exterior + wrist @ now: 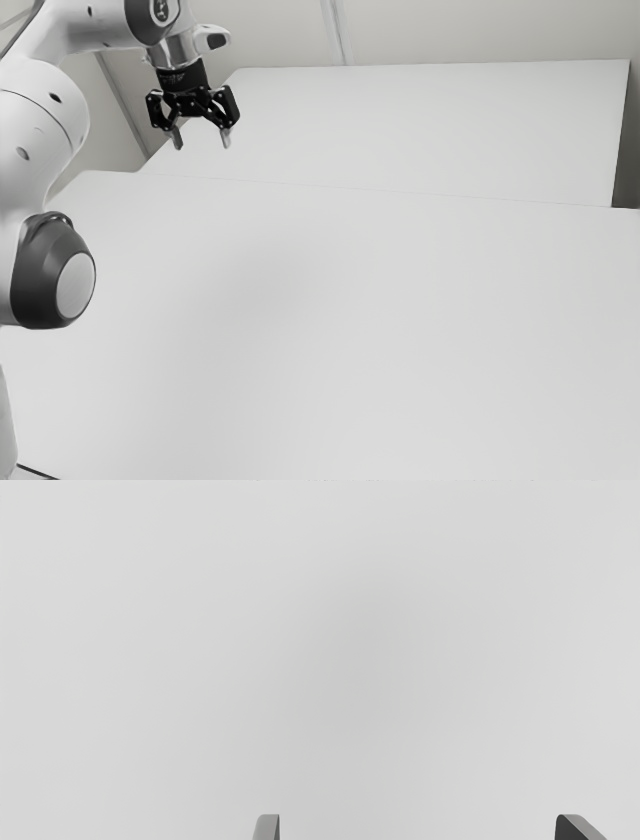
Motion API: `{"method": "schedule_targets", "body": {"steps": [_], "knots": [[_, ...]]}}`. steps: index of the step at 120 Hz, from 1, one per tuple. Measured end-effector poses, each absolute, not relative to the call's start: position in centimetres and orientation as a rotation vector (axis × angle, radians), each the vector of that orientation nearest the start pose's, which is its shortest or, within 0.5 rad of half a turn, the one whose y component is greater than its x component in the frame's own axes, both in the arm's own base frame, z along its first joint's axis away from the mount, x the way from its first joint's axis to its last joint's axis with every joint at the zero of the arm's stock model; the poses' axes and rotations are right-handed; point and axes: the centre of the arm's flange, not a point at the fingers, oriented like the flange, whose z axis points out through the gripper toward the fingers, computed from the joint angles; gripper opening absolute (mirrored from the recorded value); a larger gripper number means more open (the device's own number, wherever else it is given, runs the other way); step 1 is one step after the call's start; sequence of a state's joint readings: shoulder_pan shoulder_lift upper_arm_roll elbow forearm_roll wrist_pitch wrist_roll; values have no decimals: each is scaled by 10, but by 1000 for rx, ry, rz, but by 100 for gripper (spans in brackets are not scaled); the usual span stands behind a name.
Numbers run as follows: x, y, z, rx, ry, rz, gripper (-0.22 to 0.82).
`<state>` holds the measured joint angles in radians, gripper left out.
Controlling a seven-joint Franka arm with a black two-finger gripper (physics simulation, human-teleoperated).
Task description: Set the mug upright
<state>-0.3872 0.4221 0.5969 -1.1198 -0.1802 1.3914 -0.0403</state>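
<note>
My gripper (203,143) hangs above the white surface in the exterior view's upper left, pointing down. Its two fingers stand wide apart with nothing between them. In the wrist view the fingertips of the gripper (417,816) are far from each other over a plain pale surface. I see no mug in either view.
A large white table (400,330) spreads below and to the exterior view's right of the arm. Behind it lies another white surface (450,125), with a dark gap at its right end. A pale wall (480,30) rises beyond.
</note>
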Motion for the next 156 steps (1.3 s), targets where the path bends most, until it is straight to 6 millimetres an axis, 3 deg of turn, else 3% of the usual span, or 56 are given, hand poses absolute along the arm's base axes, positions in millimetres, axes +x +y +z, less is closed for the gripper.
{"method": "schedule_targets", "body": {"steps": [21, 34, 48, 55, 66, 85, 101, 110, 128, 140, 156], "knots": [[645, 22, 599, -3067, -290, 124, 60], [640, 43, 603, -3036, -338, 132, 60], [628, 151, 597, -3005, -545, 152, 60], [615, 218, 585, -3022, -661, 168, 60], [597, 304, 563, -3064, -774, 167, 60], [572, 420, 511, -3188, -830, 88, 60], [557, 489, 452, -3305, -802, -23, 60], [551, 513, 425, -3370, -763, -115, 60], [543, 546, 394, -3418, -656, -282, 60], [539, 555, 387, -3436, -583, -356, 60], [519, 576, 379, -3437, -538, -389, 60]]}}
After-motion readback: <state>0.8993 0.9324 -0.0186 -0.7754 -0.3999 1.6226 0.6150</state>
